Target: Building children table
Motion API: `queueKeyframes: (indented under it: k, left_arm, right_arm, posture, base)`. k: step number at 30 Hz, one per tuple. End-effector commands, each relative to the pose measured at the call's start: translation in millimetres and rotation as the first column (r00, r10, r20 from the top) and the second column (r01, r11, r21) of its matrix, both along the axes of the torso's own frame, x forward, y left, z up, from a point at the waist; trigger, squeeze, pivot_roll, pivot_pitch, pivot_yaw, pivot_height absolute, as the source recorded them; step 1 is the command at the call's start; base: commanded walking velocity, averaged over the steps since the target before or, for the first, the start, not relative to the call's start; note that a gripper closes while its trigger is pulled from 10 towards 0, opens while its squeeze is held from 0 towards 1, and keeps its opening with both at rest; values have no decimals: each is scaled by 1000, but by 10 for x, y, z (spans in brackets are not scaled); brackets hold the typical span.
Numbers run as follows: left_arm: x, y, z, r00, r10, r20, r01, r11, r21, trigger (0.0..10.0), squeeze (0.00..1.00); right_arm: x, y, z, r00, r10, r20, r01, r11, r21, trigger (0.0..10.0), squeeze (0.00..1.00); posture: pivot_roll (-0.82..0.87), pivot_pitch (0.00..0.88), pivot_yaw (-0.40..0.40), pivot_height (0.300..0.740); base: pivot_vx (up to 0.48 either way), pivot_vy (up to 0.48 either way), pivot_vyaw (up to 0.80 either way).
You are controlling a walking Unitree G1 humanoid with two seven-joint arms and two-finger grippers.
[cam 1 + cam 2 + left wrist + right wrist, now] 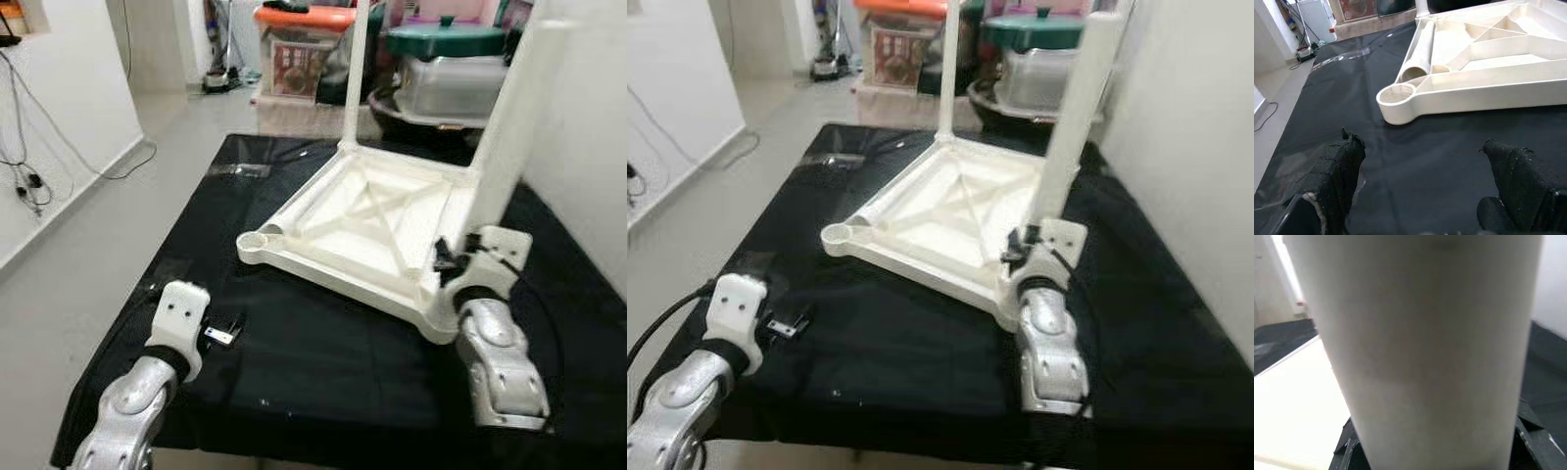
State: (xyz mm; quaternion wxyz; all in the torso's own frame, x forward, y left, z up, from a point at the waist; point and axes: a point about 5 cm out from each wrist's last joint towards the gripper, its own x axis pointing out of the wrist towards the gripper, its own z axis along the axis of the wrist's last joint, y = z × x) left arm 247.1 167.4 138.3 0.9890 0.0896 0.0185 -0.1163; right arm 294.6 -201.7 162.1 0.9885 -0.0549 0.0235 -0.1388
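- Eye views: the white plastic tabletop (367, 230) lies upside down at the black-covered bench's (294, 362) far right. Three round white legs stand in it, two far ones (353, 73) and a near-right one (514, 108); the near-left corner socket (257, 242) looks empty.
- Left wrist view: left gripper (1425, 181) hovers spread, holding nothing, just short of that socket; a loose white leg (1418, 54) lies inside the frame.
- Right wrist view: right gripper (1029, 245) clamps the near-right leg.

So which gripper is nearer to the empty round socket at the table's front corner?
The left. The left gripper hovers open over the black cloth just in front of the empty socket. The right gripper is at the next corner, shut on the upright leg.
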Motion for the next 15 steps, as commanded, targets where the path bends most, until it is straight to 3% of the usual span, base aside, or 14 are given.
queueKeyframes:
  k: [1,2,3,4,5,7,8,9,10,12,13,15]
  left_arm:
    - [-15,7,-19,1000,-5,-14,5,1000,10,10000,0]
    - [-15,7,-19,1000,-5,-14,5,1000,10,10000,0]
    - [-7,2,-17,1000,-7,-13,7,1000,10,10000,0]
    - [1,-3,-15,1000,-9,-12,9,1000,9,10000,0]
    - [7,-4,-13,1000,-10,-11,10,1000,9,10000,0]
    - [11,-4,-12,1000,-10,-10,10,1000,8,10000,0]
    - [12,-3,-11,1000,-9,-8,9,1000,8,10000,0]
    - [13,-1,-10,1000,-7,-6,7,1000,8,10000,0]
    - [13,-1,-10,1000,-7,-6,7,1000,8,10000,0]
    - [15,3,-8,1000,-3,-5,3,1000,8,10000,0]
    - [15,3,-8,1000,-3,-5,3,1000,8,10000,0]
    - [20,2,-7,1000,-2,-4,3,1000,7,10000,0]
  right_arm:
    - [-183,-292,-221,970,-191,-149,168,973,-159,0,0]
    - [-183,-292,-221,970,-191,-149,168,973,-159,0,0]
    - [-171,-251,-237,971,-174,-167,149,977,-152,9647,0]
    - [-105,-145,-210,985,-97,-146,85,993,-84,10000,0]
    - [-3,-5,-121,997,16,-75,-16,1000,0,10000,992]
    - [54,90,-42,997,81,-18,-80,995,53,10000,992]
    - [149,203,50,980,197,26,-199,972,123,10000,1000]
    - [223,275,137,956,288,58,-294,943,157,10000,824]
    - [223,275,137,956,288,58,-294,943,157,10000,824]
    - [298,374,289,897,430,105,-441,885,150,10000,0]
    - [298,374,289,897,430,105,-441,885,150,10000,0]
    - [265,495,411,749,650,130,-662,742,107,10000,0]
  posture:
    - [21,0,-54,740]
    - [21,0,-54,740]
    - [21,0,-54,740]
    - [25,0,-57,740]
    - [28,0,-58,740]
    - [28,0,-58,740]
    - [30,0,-59,740]
    - [34,0,-65,740]
    - [34,0,-65,740]
    - [41,0,-65,740]
    - [41,0,-65,740]
    - [44,0,-67,740]
  base:
    - [0,0,0]
    - [0,0,0]
    - [0,0,0]
    - [0,0,0]
    - [0,0,0]
    - [0,0,0]
    - [0,0,0]
    - [0,0,0]
    - [0,0,0]
    - [0,0,0]
    - [0,0,0]
    - [0,0,0]
